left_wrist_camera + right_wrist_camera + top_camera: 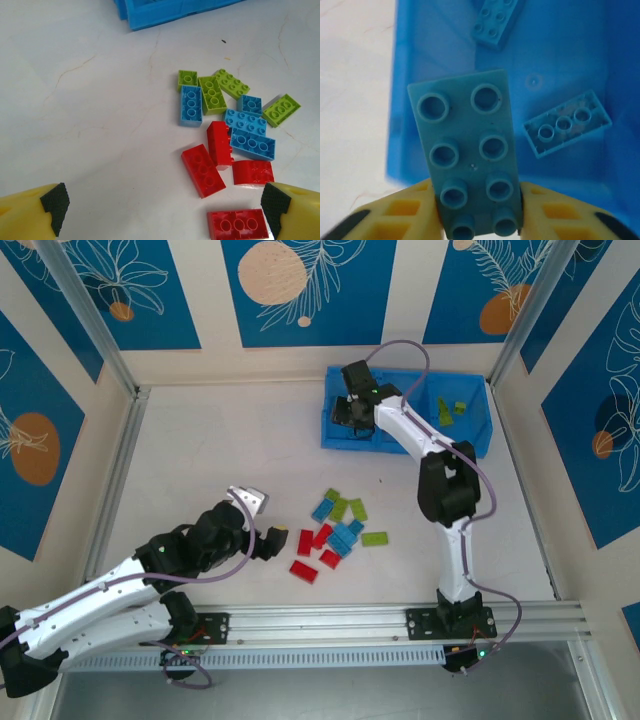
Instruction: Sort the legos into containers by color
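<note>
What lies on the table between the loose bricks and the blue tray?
Just bare white tabletop, as the left wrist view shows between the loose bricks and the blue tray.

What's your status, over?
Right hand shut on blue brick, over tray's left bin. Left hand open above loose bricks. Nothing blocking.

I see a robotics lab test cell: a white surface (pixel 250 440) boxed in by aluminium frame posts (pixel 87 315) and blue leaf-print wall panels (pixel 330 300), with my left arm (pixel 100 600) and right arm (pixel 450 500) bolted to an aluminium rail (pixel 330 620).
</note>
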